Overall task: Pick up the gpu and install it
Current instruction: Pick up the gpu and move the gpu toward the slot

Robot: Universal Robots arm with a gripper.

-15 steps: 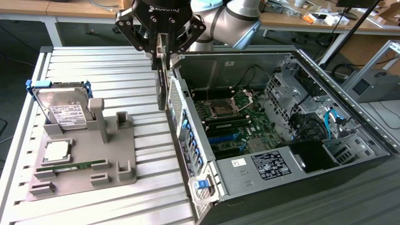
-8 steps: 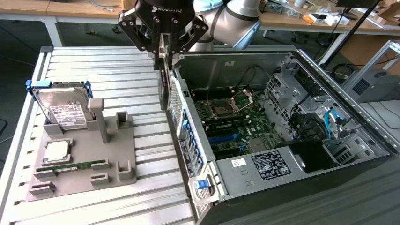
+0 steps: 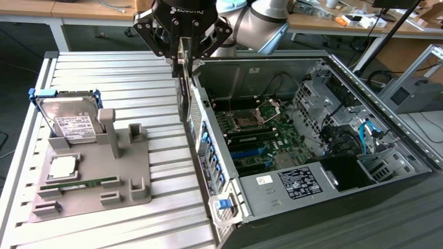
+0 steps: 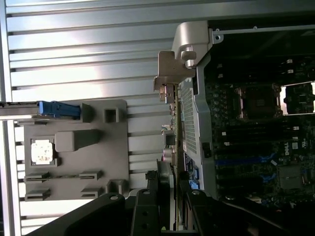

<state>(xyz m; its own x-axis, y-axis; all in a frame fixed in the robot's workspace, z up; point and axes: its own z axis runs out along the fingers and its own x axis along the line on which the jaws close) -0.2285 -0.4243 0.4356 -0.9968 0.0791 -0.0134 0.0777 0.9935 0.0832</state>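
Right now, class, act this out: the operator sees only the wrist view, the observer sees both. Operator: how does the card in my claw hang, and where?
Observer: The gpu hangs upright from the claw, just on the exterior view's left of the case's rear wall.
Operator: What is that edge-on slab with the blue clip?
Observer: A hard drive, its white label showing, standing in the grey holder.
Operator: Anything lying in the holder?
Observer: A processor, flat.

The case wall stands just beside the hanging gpu; space above the motherboard is open.
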